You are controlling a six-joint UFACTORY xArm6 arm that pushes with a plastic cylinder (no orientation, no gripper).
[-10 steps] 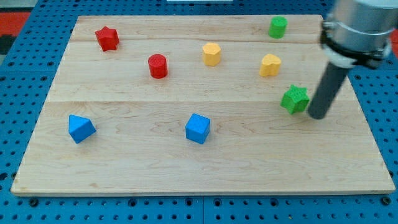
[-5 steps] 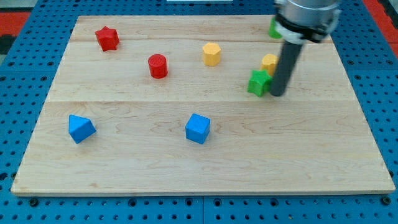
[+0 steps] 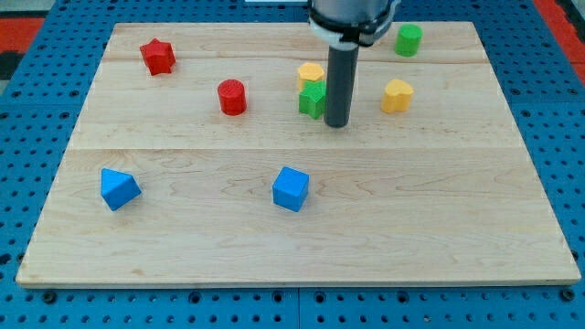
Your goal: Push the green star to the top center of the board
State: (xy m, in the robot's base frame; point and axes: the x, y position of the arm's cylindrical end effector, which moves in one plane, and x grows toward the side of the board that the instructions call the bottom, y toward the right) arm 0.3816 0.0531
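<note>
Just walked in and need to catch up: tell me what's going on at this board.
A robot arm is pushing the green star across a wooden board with its rod. My tip sits right against the star's right side in this view. The star is near the upper middle, touching or nearly touching a yellow block just above it. It is not yet at the top edge.
</note>
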